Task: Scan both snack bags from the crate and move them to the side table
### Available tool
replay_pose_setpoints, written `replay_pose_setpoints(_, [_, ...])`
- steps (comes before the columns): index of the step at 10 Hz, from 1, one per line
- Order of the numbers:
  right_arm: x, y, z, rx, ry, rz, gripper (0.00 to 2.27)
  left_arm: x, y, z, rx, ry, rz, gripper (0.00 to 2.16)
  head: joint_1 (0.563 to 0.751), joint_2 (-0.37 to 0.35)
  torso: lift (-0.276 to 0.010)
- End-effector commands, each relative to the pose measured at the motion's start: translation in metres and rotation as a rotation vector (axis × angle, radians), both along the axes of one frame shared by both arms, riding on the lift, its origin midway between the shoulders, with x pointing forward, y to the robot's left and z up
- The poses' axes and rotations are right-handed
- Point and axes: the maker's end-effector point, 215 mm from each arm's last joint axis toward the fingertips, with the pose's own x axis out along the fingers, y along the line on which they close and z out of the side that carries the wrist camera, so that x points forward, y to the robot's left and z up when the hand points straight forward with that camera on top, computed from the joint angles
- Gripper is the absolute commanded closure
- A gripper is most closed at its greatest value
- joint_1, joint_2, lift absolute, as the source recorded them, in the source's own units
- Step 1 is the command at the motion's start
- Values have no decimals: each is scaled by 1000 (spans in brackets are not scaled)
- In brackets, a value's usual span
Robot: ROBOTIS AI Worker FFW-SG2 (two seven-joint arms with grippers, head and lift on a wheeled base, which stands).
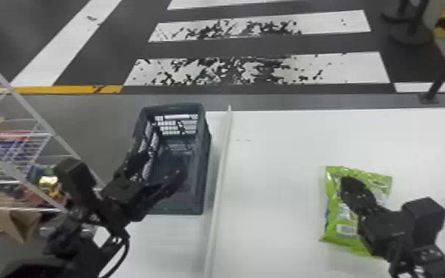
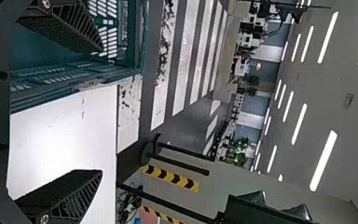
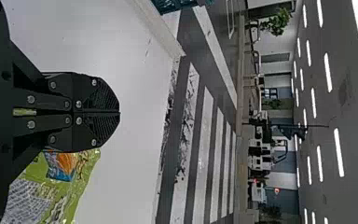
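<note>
Left jaws stand apart, right jaws together, above a white table (image 1: 277, 148) near striped flooring (image 1: 196, 48).

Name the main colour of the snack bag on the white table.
The snack bag is mostly bright lime green; it shows best in the head view.

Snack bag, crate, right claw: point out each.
Snack bag (image 1: 337, 216): head view, on its left part.
Crate (image 1: 191, 204): head view, on its near wall.
Right claw (image 3: 116, 112): right wrist view, where its fingertips meet.
</note>
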Motion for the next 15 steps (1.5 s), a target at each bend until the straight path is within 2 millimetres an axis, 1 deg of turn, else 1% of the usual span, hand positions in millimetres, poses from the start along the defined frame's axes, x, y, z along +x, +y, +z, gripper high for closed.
replay_pose_setpoints(1, [2,-17,-9,-14,-1,-19,2246,-1,-1,-3,4,6,1,66,695,161,-29])
replay_pose_setpoints(2, [1,-24,-16,-20,4,-25,2246,-1,-3,-4,5,7,-2,66,695,144,-29])
replay_pose_setpoints(5, [-4,-32,-35,-28,1,-21,2250,1,-14,-6,4,13,-17,66,695,113,-29])
replay_pose_setpoints(7, [-1,-33,-42,-31,4,-8,2246,0,-14,-8,11,18,-18,66,695,99,-29])
replay_pose_setpoints(8, [-2,-34,-46,-35,13,-2,2246,-1,-14,-9,11,21,-17,66,695,98,-29])
replay_pose_setpoints(12, [-16,-28,-71,-62,42,63,2250,-1,-22,-9,6,19,-31,66,695,96,-29])
replay_pose_setpoints(15, [-28,-33,-93,-77,80,158,2250,-1,-22,-9,8,20,-32,66,695,96,-29])
